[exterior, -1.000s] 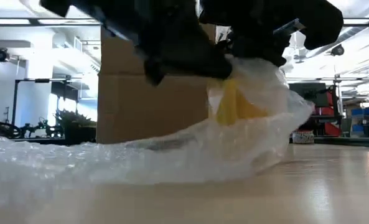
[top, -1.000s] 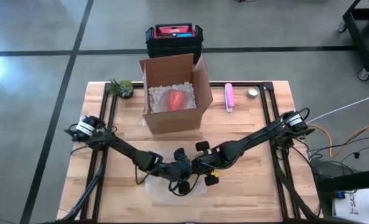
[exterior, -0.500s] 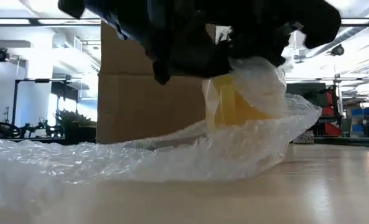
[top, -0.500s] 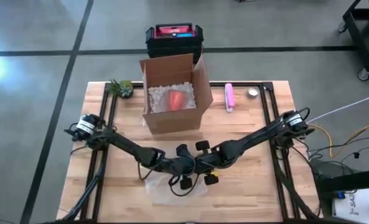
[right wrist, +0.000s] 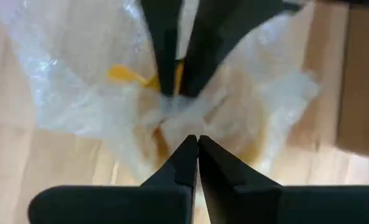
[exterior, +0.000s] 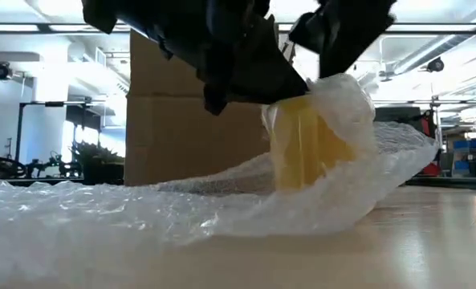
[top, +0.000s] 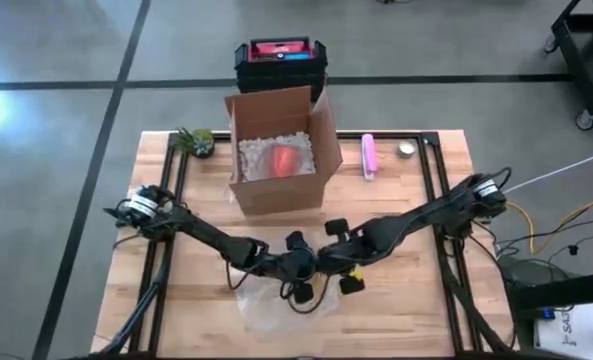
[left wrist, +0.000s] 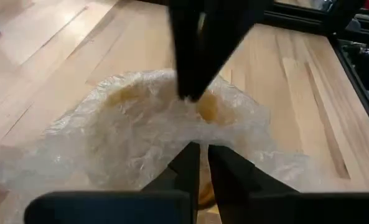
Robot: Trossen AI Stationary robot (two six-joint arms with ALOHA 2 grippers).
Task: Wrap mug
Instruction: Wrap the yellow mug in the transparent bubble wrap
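Mug: the yellow mug [exterior: 310, 144] stands upright on the table [top: 416, 300], in front of the cardboard box [top: 276, 150] toward the near edge, with bubble wrap pulled up over its top and sides so that its colour shows only through the film.
Bubble wrap: the bubble wrap [exterior: 141, 205] lies flat on the table to one side of the mug and rises in a loose fold over it; in the high view it shows as a pale patch under both end effectors.
Left end effector: the left end effector [left wrist: 200, 165] is over the mug, on the side away from the right arm, its two fingers nearly together with only a thin slit between them and wrap bunched at their tips, so it is pinching the bubble wrap.
Right end effector: the right end effector [right wrist: 193, 149] is just beside the left one above the mug, fingertips pressed together on a gathered tuft of the same wrap.
Cardboard box: open-topped, holding white packing bits and a red item [top: 281, 158].
Other things: a small plant [top: 196, 141] sits near the box's left corner; a pink object [top: 369, 156] and a small round item [top: 406, 149] lie to the box's right; a black and red case [top: 279, 58] stands on the floor behind the box.
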